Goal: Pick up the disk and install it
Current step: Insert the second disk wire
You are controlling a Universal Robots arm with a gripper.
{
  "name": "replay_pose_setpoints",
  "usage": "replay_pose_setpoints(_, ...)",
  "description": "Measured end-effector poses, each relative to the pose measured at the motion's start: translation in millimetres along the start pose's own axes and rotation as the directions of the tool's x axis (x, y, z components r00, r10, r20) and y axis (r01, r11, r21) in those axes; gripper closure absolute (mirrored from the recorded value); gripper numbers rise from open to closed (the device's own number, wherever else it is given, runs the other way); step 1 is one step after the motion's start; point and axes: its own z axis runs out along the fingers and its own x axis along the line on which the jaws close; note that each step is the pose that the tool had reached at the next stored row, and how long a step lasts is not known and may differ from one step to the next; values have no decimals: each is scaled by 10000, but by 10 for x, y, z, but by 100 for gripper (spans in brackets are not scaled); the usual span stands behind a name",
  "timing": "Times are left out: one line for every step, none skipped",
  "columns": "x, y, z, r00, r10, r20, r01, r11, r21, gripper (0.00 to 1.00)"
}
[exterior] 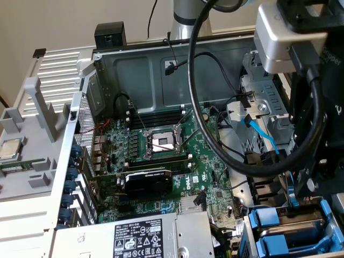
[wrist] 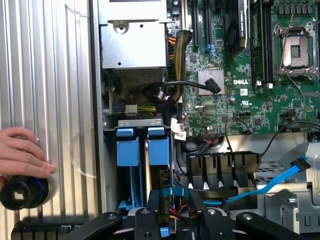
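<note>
Ok, status, left to right. Far left in the wrist view: a person's hand point(wrist: 20, 150) rests on a black cylindrical part point(wrist: 22, 192), which sits against the ribbed grey panel point(wrist: 60, 75).

Next is the open PC case point(exterior: 134, 70), with the grey power-supply box point(wrist: 132, 45) at its near end. Its black-and-white label point(exterior: 140, 239) shows in the exterior view. Just beyond it are two blue-fronted carriers point(wrist: 127, 147), seated side by side in the drive bay.

My claw point(wrist: 176, 217) hangs right over that bay, half closed and empty. Nothing is held between my fingers, with cables in the case showing through the gap.

Further right is the green motherboard point(wrist: 240, 75) with a black graphics card point(exterior: 148, 183) across it and the empty CPU socket point(wrist: 300, 50). A blue data cable point(wrist: 285, 175) runs loose past the black drive cage point(wrist: 220, 165).
</note>
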Motion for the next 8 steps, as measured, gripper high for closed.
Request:
replay_pose_setpoints(0,0,0,10000,1,-1,-1,10000,-6,63)
replay_pose_setpoints(0,0,0,10000,1,-1,-1,10000,-12,63)
replay_pose_setpoints(0,0,0,10000,1,-2,-1,10000,-19,63)
replay_pose_setpoints(0,0,0,10000,1,-2,-1,10000,-26,63)
replay_pose_setpoints(0,0,0,10000,1,-2,-1,10000,-32,63)
replay_pose_setpoints(0,0,0,10000,1,-2,-1,10000,-39,63)
replay_pose_setpoints(0,0,0,10000,2,-3,-2,10000,-45,63)
replay_pose_setpoints(0,0,0,10000,2,-3,-2,10000,-51,63)
